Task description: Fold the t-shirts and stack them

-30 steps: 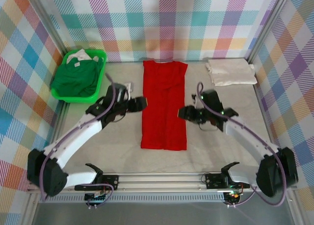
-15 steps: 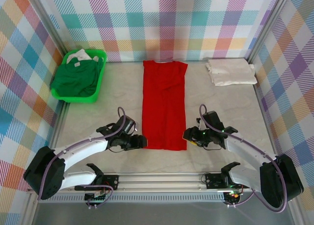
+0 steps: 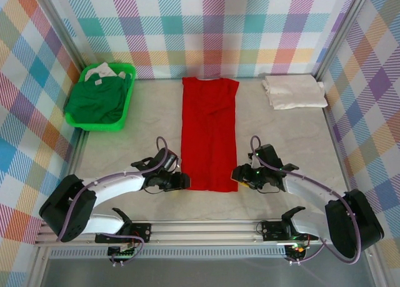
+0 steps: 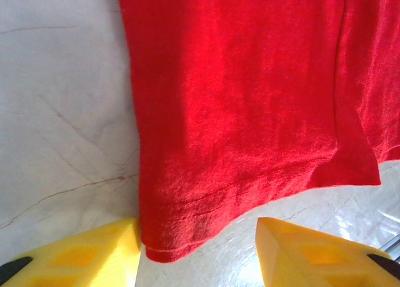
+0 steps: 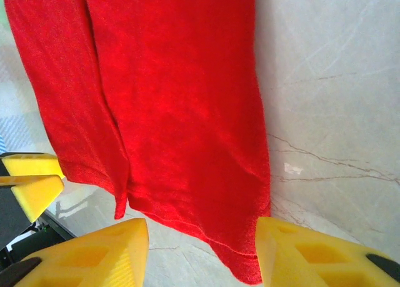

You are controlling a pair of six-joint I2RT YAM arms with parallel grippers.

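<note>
On the marbled surface (image 3: 281, 137) the red t-shirt (image 3: 209, 134) is lying in the middle as a long narrow strip, sleeves already tucked in, running from the far edge towards the near one. The cream-white t-shirt (image 3: 294, 91) is sitting folded at the far right. The dark green t-shirt (image 3: 97, 99) is waiting in the green basket (image 3: 94, 125) at the far left.

The work looks to be entering the crosswise fold of the red strip, with the near hem about to be picked up. The next move is calling for both corners to be pinched together and carried evenly towards the far end (an uneven lift would probably skew the fold).

The left arm (image 3: 112, 186) and right arm (image 3: 306, 188) are reaching low and inward from their bases, mirroring each other.

The left pincer (image 3: 185, 181) is sitting at the near-left hem corner and the right pincer (image 3: 236, 174) at the near-right one. In the left wrist view the left pincer (image 4: 197, 237) is standing partly open, its yellow fingers (image 4: 81, 252) bracketing the corner and gripping nothing yet. In the right wrist view the right pincer (image 5: 203, 237) is likewise gaping about halfway, straddling its corner with the cloth unclamped.
</note>
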